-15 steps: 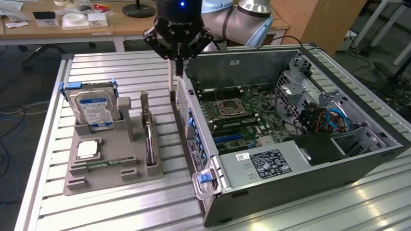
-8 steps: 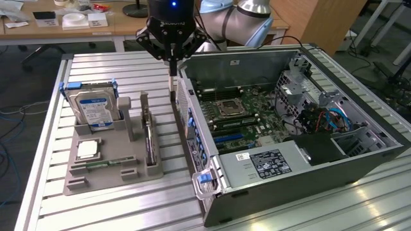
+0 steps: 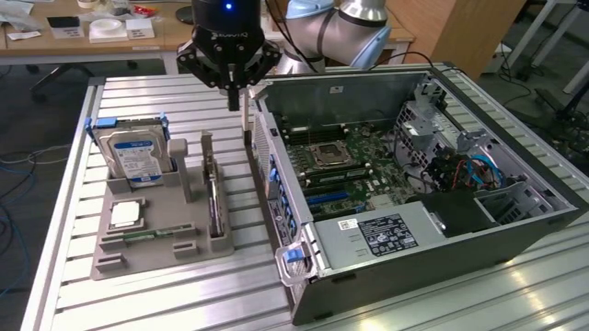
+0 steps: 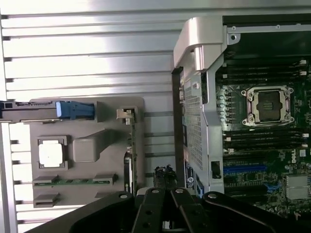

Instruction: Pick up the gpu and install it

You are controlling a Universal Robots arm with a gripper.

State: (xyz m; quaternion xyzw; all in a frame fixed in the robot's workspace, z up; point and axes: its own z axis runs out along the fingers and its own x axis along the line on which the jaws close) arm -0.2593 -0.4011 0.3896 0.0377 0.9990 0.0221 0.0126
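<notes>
Gripper [image 3: 234, 103] [image 4: 165, 177] black and angular, slim fingers pressed together with nothing seen clamped between them, hanging over the strip of table between tray and computer case. Just toward the exterior view's left of it and lower down, gpu [image 3: 214, 201] [image 4: 131, 145] parked on edge in a long slot of the tray, untouched: thin flat card, green board edge uppermost, dark cooler face in shadow, silver metal bracket standing up at the end nearest the gripper. Holding it, grey tray [image 3: 147, 261] [image 4: 48, 121], matte moulded plastic with blocky posts and shallow pockets. Farther out on that side, square silver processor [image 3: 126, 214] [image 4: 51, 153] flat in its recess, narrow green memory stick [image 3: 147, 234] [image 4: 73, 182] lying in a groove, and hard drive [image 3: 136, 155] upright in a blue carrier, shiny metal with a blue-and-white label. On the gripper's opposite side, close by, computer case [image 3: 414, 238] [image 4: 194, 43] lying open: grey sheet-metal walls, perforated rear panel, blue plastic latches; inside, green motherboard [image 3: 354, 176] [image 4: 262, 150] with a square metal socket frame and rows of dark slots. Underneath everything, table [image 3: 147, 96] [image 4: 87, 48] of ribbed aluminium slats, bright with glare.
</notes>
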